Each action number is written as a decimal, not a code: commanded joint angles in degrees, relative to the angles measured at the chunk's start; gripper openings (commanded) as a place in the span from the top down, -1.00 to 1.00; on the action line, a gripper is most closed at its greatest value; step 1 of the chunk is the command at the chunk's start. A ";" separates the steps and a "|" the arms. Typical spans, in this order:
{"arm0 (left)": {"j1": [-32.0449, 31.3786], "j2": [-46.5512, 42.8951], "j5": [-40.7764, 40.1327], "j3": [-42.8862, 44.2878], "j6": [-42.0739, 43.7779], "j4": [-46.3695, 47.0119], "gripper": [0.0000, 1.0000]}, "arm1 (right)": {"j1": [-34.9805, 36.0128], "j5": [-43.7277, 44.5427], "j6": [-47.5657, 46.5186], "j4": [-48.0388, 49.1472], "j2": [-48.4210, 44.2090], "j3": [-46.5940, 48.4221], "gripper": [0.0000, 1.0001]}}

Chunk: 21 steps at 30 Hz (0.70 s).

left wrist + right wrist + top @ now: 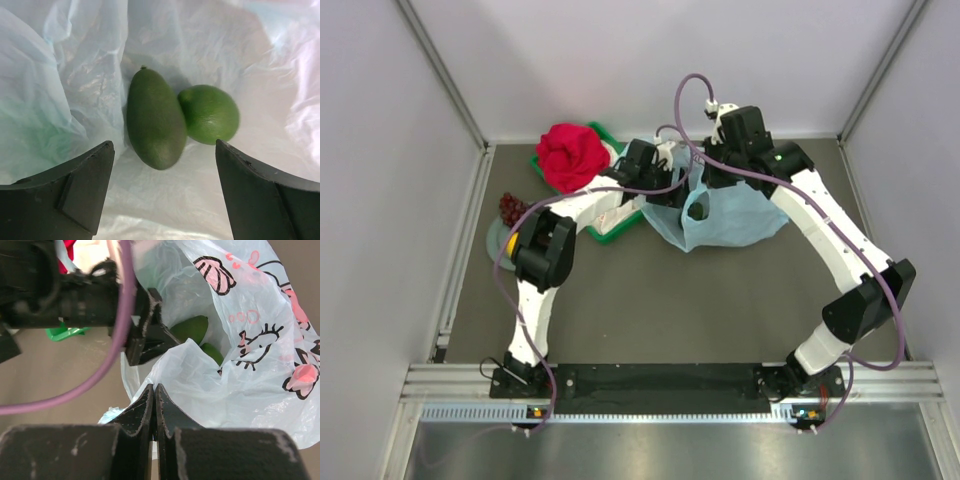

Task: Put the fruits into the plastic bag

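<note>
The fruits [192,327] are split: grapes [507,206] and citrus [511,243] wait near the table's [650,300] left edge. A dark green fruit [154,117] and lime [210,114] lie inside the plastic bag [735,222] at far middle, under the left end effector [164,146], spread and empty. The right end effector [154,389] pinches the bag's rim. Next, probably: fetch the grapes.

The top external view looks down from above and behind the arm bases [520,378] at the bottom edge, taking in the whole table [650,290], with the plastic bag [730,220] above centre. The left wrist view sits close inside that bag, facing a dark green fruit [155,120] and a lime-green fruit [210,114]. The right wrist view looks into the bag's mouth from just outside, sharing both fruits and the left gripper [160,325] at upper left.
</note>
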 commanded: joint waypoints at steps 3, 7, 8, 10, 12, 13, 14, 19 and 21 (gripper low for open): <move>0.01 -11.05 -4.18 -3.75 1.37 8.32 -0.75 | -0.60 1.08 -1.08 3.02 -2.88 -0.31 1.00; 0.27 -14.13 -3.93 -6.31 1.46 10.96 -0.77 | -0.52 1.25 -1.08 3.73 -3.15 -0.75 1.00; 0.36 -14.66 -3.75 -6.66 1.54 11.39 -0.77 | -0.60 1.25 -1.00 3.90 -3.24 -0.84 1.00; 0.27 -16.50 -4.36 -7.36 1.63 11.40 -0.77 | -0.52 1.43 -1.08 4.43 -3.76 -1.54 1.00; 0.53 -18.95 -5.59 -8.33 1.98 11.66 -0.78 | -0.60 1.95 -0.91 4.78 -4.20 -2.33 1.00; 0.79 -19.75 -6.47 -8.68 1.90 11.84 -0.79 | -0.52 2.13 -0.73 5.31 -4.46 -2.59 1.00; 1.58 -20.54 -8.13 -9.12 1.81 11.84 -0.80 | -0.51 2.57 -0.64 5.49 -4.55 -2.86 1.00; 6.85 -25.99 -10.69 -13.95 -1.79 15.08 -0.81 | -0.52 3.01 0.15 6.54 -5.17 -3.74 1.00; 9.84 -27.75 -11.04 -15.62 -2.58 15.09 -0.81 | -0.51 3.01 0.32 6.89 -5.26 -4.09 1.00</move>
